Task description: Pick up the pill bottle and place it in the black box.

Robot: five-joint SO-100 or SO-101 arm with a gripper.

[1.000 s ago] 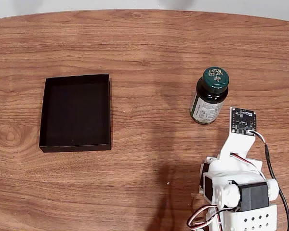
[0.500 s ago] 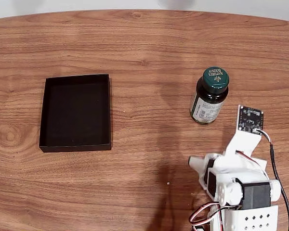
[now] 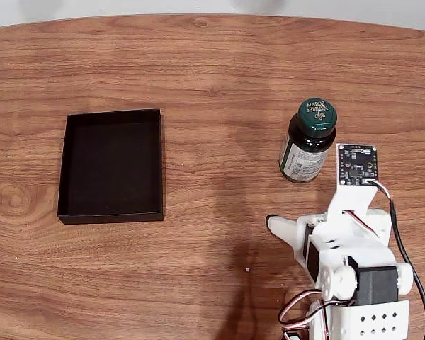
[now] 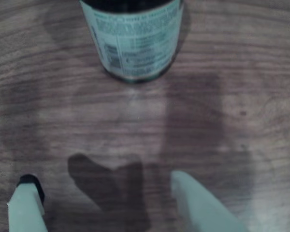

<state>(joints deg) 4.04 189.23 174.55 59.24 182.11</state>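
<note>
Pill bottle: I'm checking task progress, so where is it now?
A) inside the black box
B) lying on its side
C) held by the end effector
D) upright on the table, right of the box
D: in the fixed view the bottle stands upright on the table, right of the box, ungrasped.

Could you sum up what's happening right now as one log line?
phase: approach | gripper: open, short of bottle | bottle: upright on table | box: empty
</note>
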